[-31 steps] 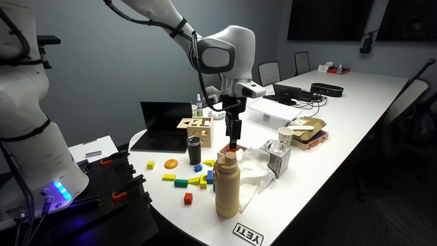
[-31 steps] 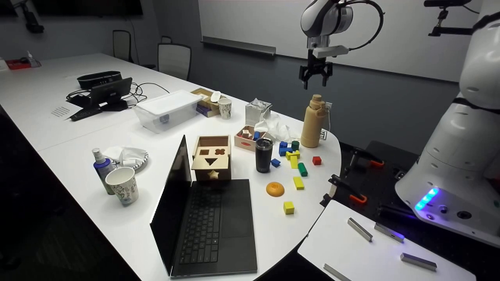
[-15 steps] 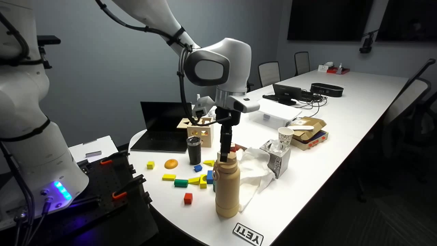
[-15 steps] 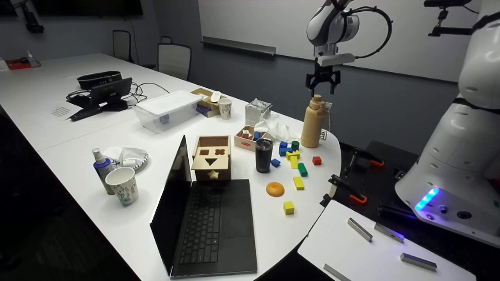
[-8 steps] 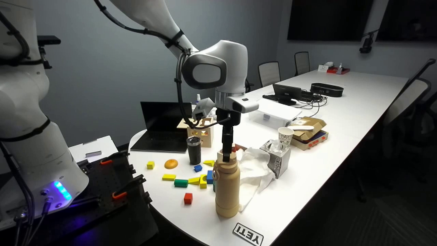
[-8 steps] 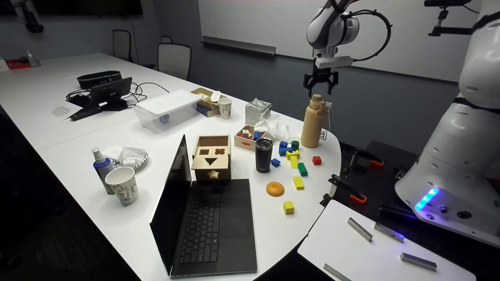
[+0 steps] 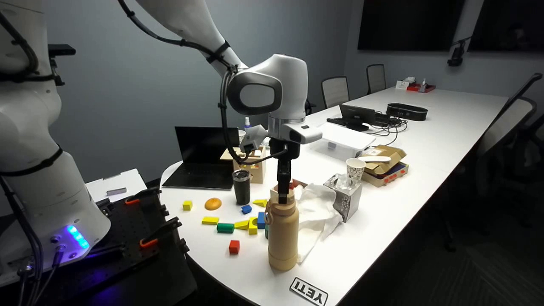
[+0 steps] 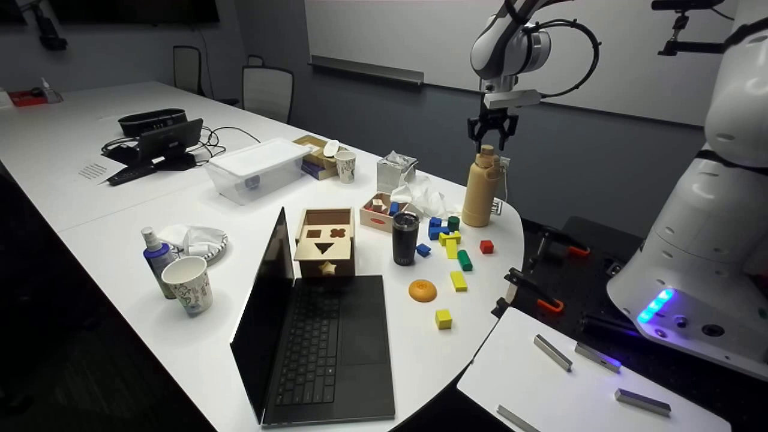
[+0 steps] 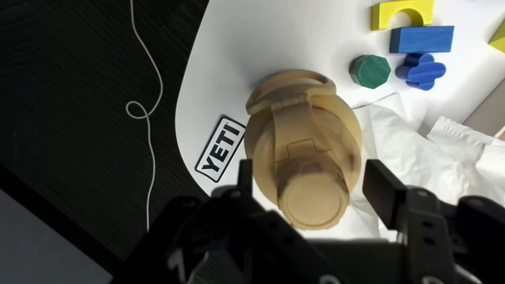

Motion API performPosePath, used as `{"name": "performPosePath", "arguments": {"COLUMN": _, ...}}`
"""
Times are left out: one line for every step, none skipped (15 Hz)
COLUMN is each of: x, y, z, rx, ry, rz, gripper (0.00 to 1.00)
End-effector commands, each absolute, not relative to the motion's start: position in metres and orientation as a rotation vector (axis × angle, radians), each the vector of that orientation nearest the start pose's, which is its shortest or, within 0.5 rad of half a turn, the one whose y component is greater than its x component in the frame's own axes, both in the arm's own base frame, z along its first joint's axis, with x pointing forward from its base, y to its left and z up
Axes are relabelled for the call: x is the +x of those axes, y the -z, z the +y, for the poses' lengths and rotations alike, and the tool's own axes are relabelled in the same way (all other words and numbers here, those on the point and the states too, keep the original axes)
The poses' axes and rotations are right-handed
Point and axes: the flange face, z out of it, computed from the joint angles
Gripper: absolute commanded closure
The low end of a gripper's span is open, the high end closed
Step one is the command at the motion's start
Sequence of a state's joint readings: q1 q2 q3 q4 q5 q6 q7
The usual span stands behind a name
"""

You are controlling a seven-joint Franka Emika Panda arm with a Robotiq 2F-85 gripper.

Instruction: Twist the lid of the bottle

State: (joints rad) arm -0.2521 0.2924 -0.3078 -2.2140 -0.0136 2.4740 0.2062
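The tall tan bottle stands upright near the table's rounded end in both exterior views (image 7: 283, 240) (image 8: 479, 195). Its round tan lid (image 8: 487, 150) is on top; it also shows from above in the wrist view (image 9: 313, 199). A carry loop (image 9: 290, 88) sticks out at one side of the bottle top. My gripper (image 9: 309, 175) is open, fingers pointing down, above the bottle. In the wrist view the lid lies between the two fingers (image 9: 383, 193), with a gap on each side. In an exterior view the fingertips (image 7: 283, 197) overlap the lid and partly hide it.
White crumpled paper (image 7: 316, 208) lies beside the bottle, with a tissue box (image 7: 345, 197) behind. Coloured blocks (image 8: 450, 240) and a black tumbler (image 8: 405, 240) stand nearby. A YETI sticker (image 9: 221, 149) lies close to the table edge.
My gripper has come down and over the bottle to lid height. In the last half second it sinks slightly and the finger gap looks a little narrower. The bottle has not moved.
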Motion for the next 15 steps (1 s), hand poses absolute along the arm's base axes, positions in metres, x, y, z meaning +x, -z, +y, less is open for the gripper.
{"name": "performPosePath", "arguments": {"x": 0.464, "y": -0.247, "z": -0.291, "rx": -3.007, "ry": -0.01, "rz": 1.22, "gripper": 0.58}}
{"name": "performPosePath", "arguments": {"x": 0.464, "y": -0.246, "z": -0.292, "rx": -3.008, "ry": -0.001, "rz": 1.222, "gripper": 0.66}}
{"name": "performPosePath", "arguments": {"x": 0.464, "y": -0.245, "z": -0.292, "rx": -3.01, "ry": 0.008, "rz": 1.223, "gripper": 0.73}}
{"name": "performPosePath", "arguments": {"x": 0.465, "y": -0.246, "z": -0.292, "rx": -3.009, "ry": 0.02, "rz": 1.223, "gripper": 0.79}}
{"name": "performPosePath", "arguments": {"x": 0.466, "y": -0.246, "z": -0.29, "rx": -3.009, "ry": 0.025, "rz": 1.215, "gripper": 0.79}}
{"name": "performPosePath", "arguments": {"x": 0.468, "y": -0.247, "z": -0.289, "rx": -3.01, "ry": 0.027, "rz": 1.207, "gripper": 0.79}}
{"name": "performPosePath", "arguments": {"x": 0.469, "y": -0.248, "z": -0.287, "rx": -3.01, "ry": 0.024, "rz": 1.194, "gripper": 0.79}}
{"name": "performPosePath", "arguments": {"x": 0.471, "y": -0.249, "z": -0.284, "rx": -3.016, "ry": 0.021, "rz": 1.163, "gripper": 0.79}}
{"name": "performPosePath", "arguments": {"x": 0.473, "y": -0.249, "z": -0.282, "rx": -3.025, "ry": 0.019, "rz": 1.138, "gripper": 0.79}}
{"name": "performPosePath", "arguments": {"x": 0.475, "y": -0.249, "z": -0.278, "rx": -3.036, "ry": 0.016, "rz": 1.109, "gripper": 0.79}}
{"name": "performPosePath", "arguments": {"x": 0.477, "y": -0.249, "z": -0.277, "rx": -3.045, "ry": 0.018, "rz": 1.086, "gripper": 0.79}}
{"name": "performPosePath", "arguments": {"x": 0.478, "y": -0.249, "z": -0.275, "rx": -3.054, "ry": 0.014, "rz": 1.056, "gripper": 0.79}}
{"name": "performPosePath", "arguments": {"x": 0.478, "y": -0.248, "z": -0.275, "rx": -3.06, "ry": 0.01, "rz": 1.034, "gripper": 0.79}}
{"name": "performPosePath", "arguments": {"x": 0.479, "y": -0.248, "z": -0.275, "rx": -3.069, "ry": 0.007, "rz": 1.012, "gripper": 0.79}}
{"name": "performPosePath", "arguments": {"x": 0.478, "y": -0.248, "z": -0.277, "rx": -3.073, "ry": 0.009, "rz": 0.995, "gripper": 0.79}}
